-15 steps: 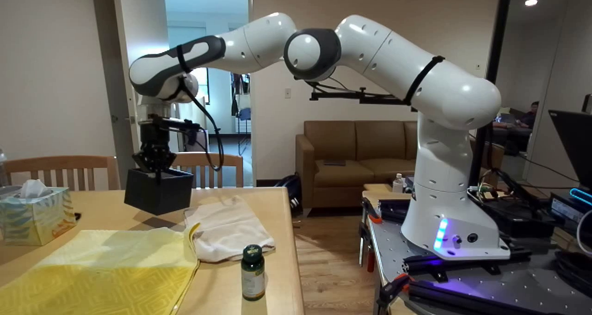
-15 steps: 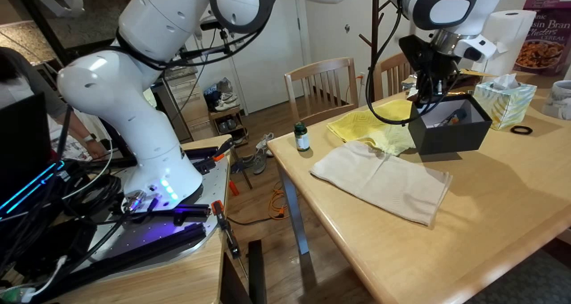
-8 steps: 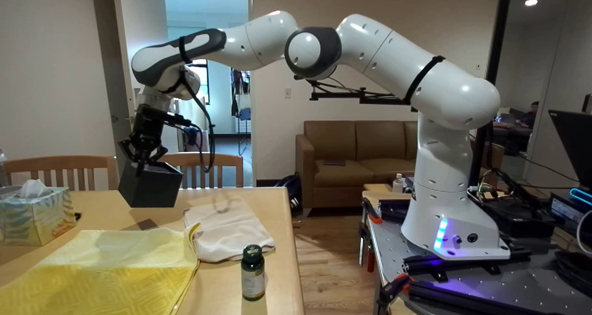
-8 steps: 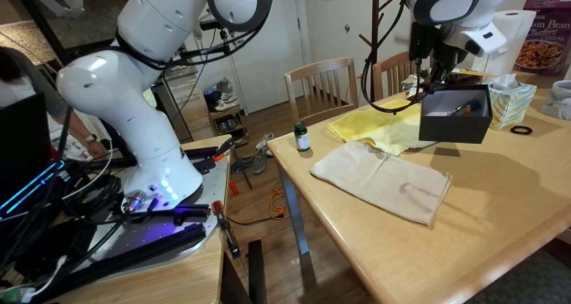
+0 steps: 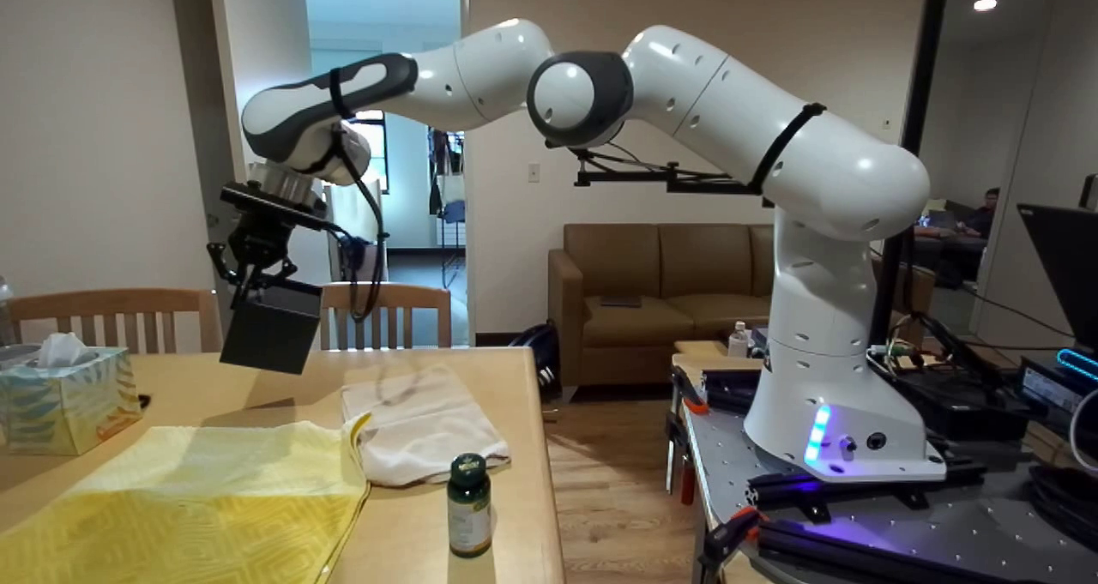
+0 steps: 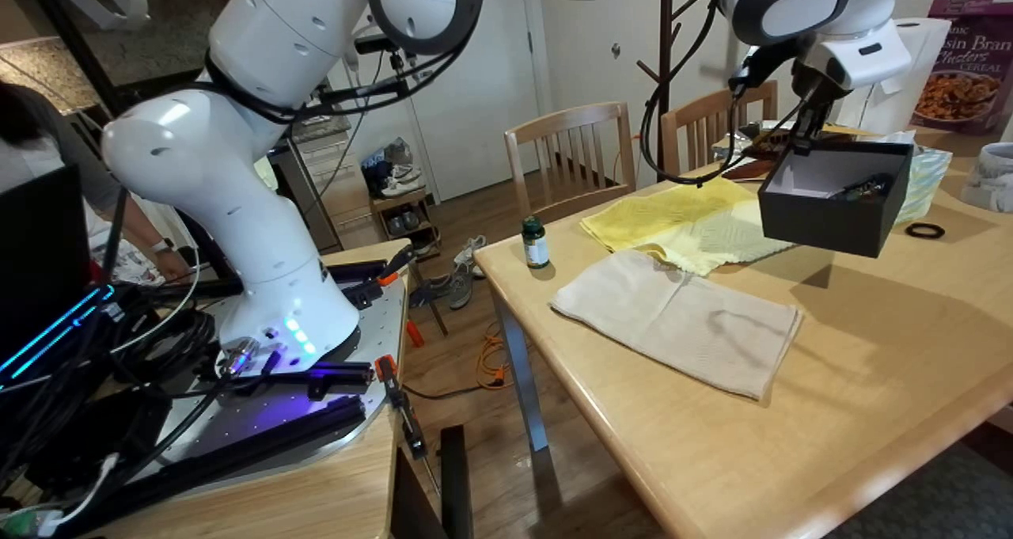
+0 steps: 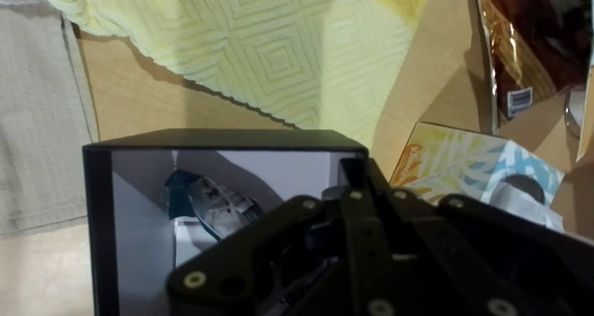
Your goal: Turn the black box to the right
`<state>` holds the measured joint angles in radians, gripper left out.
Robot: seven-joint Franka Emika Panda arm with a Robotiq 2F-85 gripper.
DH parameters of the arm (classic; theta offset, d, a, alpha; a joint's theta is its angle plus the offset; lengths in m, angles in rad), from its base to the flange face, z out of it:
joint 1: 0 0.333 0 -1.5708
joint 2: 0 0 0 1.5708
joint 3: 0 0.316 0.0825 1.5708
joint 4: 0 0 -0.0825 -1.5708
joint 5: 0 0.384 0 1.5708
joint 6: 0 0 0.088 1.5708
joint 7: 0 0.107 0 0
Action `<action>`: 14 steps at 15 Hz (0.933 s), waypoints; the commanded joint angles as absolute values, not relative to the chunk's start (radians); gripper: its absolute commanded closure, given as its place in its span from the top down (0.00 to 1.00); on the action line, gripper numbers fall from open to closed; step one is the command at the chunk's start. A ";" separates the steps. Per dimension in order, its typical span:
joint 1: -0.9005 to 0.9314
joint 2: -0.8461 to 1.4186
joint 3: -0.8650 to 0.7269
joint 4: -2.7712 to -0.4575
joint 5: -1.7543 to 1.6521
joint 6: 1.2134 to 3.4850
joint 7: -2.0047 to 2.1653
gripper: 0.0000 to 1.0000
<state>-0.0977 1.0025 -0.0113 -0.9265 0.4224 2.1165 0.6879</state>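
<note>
Within the last second the box has swung round: in an exterior view a corner points toward the camera where a side faced flat, and more of the tissue box is hidden behind it. It hangs tilted above the table, clear of it, the jaws pinching one wall. The turn seems well under way, perhaps not complete; levelling and setting down probably remain.

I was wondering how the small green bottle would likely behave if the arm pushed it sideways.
The green bottle would probably tip under a high push, being upright and taller than wide. Its round body suggests it may roll once down, perhaps over the nearby table edge.
</note>
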 commanded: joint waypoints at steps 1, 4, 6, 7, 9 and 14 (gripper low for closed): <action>-0.074 1.007 -0.060 -0.915 0.385 2.157 0.895 0.01; -0.058 1.086 -0.096 -0.883 0.337 2.147 1.053 0.01; -0.055 1.144 -0.099 -0.856 0.311 2.118 1.127 0.01; -0.057 1.175 -0.093 -0.841 0.303 2.103 1.149 0.01; -0.059 1.236 -0.078 -0.811 0.297 2.094 1.175 0.01; -0.069 1.311 -0.044 -0.711 0.302 2.091 1.199 0.28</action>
